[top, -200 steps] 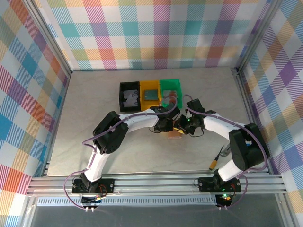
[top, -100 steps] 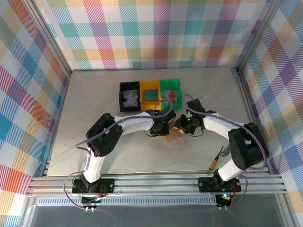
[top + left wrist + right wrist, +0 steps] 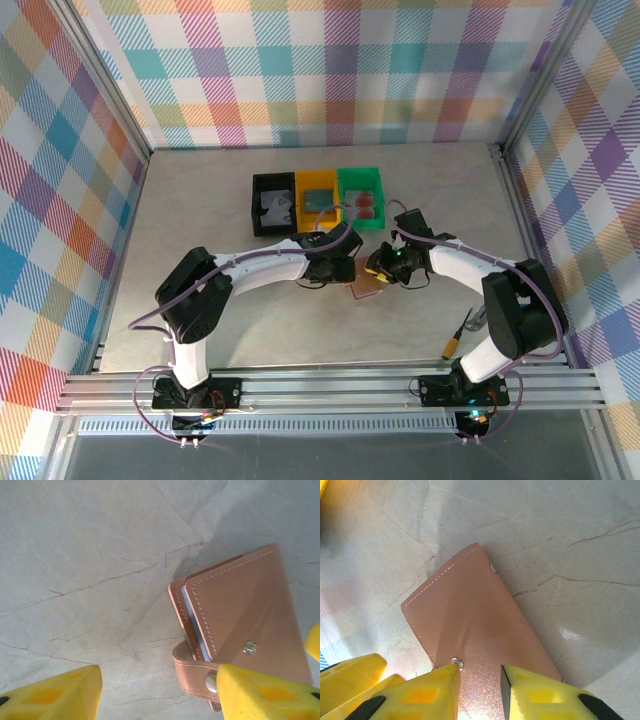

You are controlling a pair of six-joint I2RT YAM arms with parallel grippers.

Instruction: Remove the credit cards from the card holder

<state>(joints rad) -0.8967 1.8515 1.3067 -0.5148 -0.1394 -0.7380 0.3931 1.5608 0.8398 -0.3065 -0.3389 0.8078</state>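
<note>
The reddish-brown card holder [image 3: 368, 288] rests tilted on the table, folded, its far corner casting a shadow. In the left wrist view the card holder [image 3: 240, 615] shows a grey-blue inner edge and a loose snap strap [image 3: 197, 672]. My left gripper [image 3: 338, 268] stands open just to its left, one finger [image 3: 265, 692] over the strap. My right gripper [image 3: 479, 695] has its fingers close together on the holder's near end [image 3: 470, 625]. Other things lie in the bins: grey-white [image 3: 272, 207], teal [image 3: 318, 201], red-spotted [image 3: 365, 206].
Black [image 3: 258, 190], yellow [image 3: 318, 180] and green [image 3: 362, 177] bins stand in a row behind the grippers. An orange-tipped tool [image 3: 457, 342] lies at the right front. Metal frame posts and plaid walls close in the table.
My left arm has swung its elbow leftward and drawn its gripper back from over the holder to just left of it. The right arm has held still.
</note>
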